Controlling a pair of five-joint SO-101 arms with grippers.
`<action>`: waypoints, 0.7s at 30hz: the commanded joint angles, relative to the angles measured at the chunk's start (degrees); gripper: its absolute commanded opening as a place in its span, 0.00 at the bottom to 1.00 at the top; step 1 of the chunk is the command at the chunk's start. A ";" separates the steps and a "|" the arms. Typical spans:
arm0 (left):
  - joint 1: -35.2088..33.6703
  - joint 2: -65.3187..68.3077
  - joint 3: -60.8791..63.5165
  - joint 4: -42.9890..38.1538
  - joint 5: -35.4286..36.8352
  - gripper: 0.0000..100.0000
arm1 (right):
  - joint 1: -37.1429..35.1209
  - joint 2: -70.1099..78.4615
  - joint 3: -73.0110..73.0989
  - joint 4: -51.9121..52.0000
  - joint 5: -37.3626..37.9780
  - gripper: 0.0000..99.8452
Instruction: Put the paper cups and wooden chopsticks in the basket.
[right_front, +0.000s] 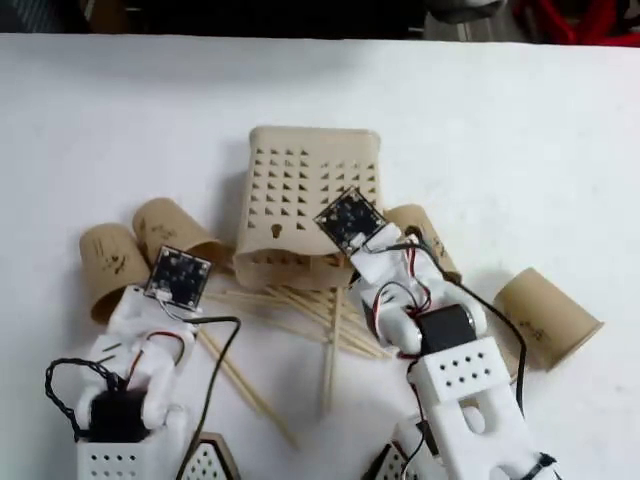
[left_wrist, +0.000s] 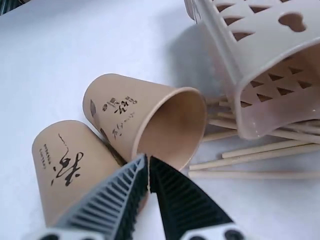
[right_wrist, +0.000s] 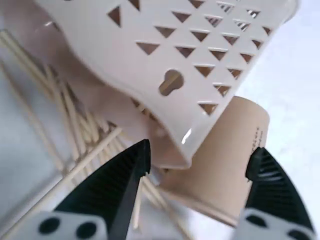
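**A:** Where's the basket?

**B:** The basket lies tipped on its side in the middle of the worktop, with a holed wall facing up (its near edge sits over some stick ends).

**A:** And the chopsticks?

**B:** The chopsticks are fanned out loose on the worktop between the two arms. Several run under the basket's near edge.

**A:** Cups?

**B:** There are four, all on their sides and outside the basket. The first cup and second cup touch each other left of the basket. The third cup lies against its right corner. The fourth cup is well apart, further right.

**A:** Left gripper?

**B:** The left gripper has its fingers pressed together, holding nothing. The tips are just at the rim of the second cup's open mouth (whether they touch it, I can't tell).

**A:** Right gripper?

**B:** The right gripper is spread wide. The basket's corner and the third cup show between its fingers.
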 joint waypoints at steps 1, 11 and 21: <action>-0.40 -0.40 -0.35 -1.41 -0.62 0.03 | 1.19 2.68 2.64 -10.68 0.53 0.30; -0.48 -0.48 -0.26 -1.41 -0.79 0.03 | 1.36 7.25 1.85 -17.80 0.44 0.07; -0.22 -0.48 0.62 -1.41 -4.84 0.03 | 4.62 7.87 -16.09 -3.38 -0.09 0.03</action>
